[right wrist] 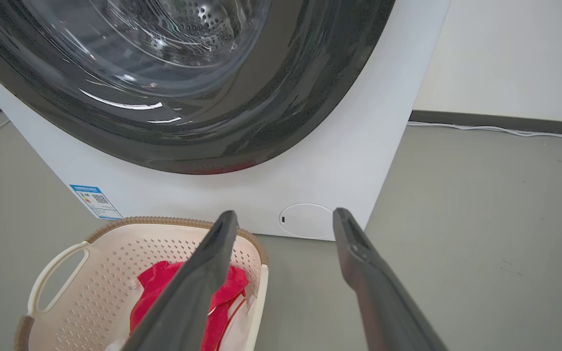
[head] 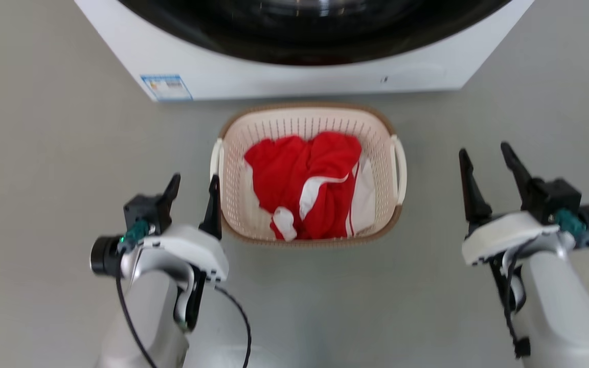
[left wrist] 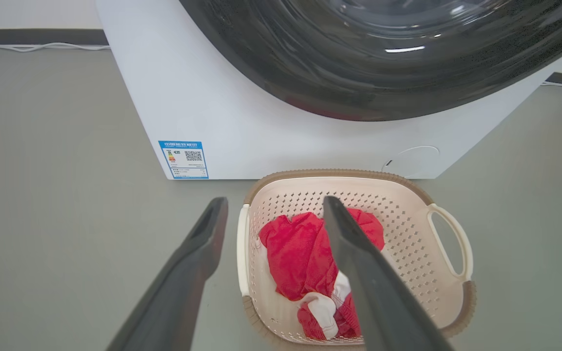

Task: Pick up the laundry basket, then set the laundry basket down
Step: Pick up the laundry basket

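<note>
The laundry basket (head: 384, 148), cream-white and perforated with a brown rim, stands on the grey floor just in front of the washer (head: 253, 71). Red and white clothes (head: 307, 181) lie inside it. My left gripper (head: 195, 183) is open beside the basket's left handle (head: 216, 159), its inner finger close to the rim. In the left wrist view the left gripper (left wrist: 273, 207) straddles that left handle (left wrist: 243, 248). My right gripper (head: 486, 156) is open, off to the right of the right handle (head: 401, 168), with floor between them. The right wrist view shows the basket (right wrist: 90, 273) at lower left of the right gripper (right wrist: 285, 218).
The white washer (left wrist: 261, 122) with its dark round door (right wrist: 164, 87) rises right behind the basket. A blue label (head: 166, 87) sits at its lower left corner. White cables (right wrist: 500, 130) run along the wall base. Grey floor (head: 44, 153) spreads on both sides.
</note>
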Controlling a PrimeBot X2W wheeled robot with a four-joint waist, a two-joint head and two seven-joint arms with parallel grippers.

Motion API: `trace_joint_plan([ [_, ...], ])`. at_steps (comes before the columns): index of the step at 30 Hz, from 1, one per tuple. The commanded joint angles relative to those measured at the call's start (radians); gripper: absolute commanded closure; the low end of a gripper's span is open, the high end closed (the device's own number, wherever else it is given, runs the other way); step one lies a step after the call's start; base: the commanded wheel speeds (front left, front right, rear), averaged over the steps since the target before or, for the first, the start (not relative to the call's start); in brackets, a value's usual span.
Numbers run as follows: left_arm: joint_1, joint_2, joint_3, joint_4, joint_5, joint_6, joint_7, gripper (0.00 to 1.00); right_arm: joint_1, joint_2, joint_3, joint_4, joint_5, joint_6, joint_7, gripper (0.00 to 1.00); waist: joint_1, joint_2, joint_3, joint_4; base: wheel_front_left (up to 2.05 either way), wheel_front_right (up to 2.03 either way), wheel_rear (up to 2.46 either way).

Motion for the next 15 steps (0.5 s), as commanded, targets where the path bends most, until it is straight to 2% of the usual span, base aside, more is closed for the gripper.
trace_joint_plan([
  [1,-0.056,0.015,0.014,0.008,-0.016,0.012,-0.009,0.00,-0.049,-0.009,0.023,0.013,-0.018,0.006,-0.011,0.00,-0.0001,0.0000,0.075,0.009,0.00,0.00,0.00],
  [8,-0.202,0.015,-0.052,0.102,-0.067,0.039,-0.009,0.00,-0.179,-0.031,0.022,0.121,-0.043,0.006,-0.011,0.00,-0.0001,0.0000,0.214,0.027,0.00,0.00,0.00],
  [15,-0.294,0.015,-0.099,0.156,-0.107,0.058,-0.009,0.00,-0.253,-0.037,0.019,0.181,-0.056,0.006,-0.011,0.00,-0.0001,0.0000,0.299,0.041,0.00,0.00,0.00],
])
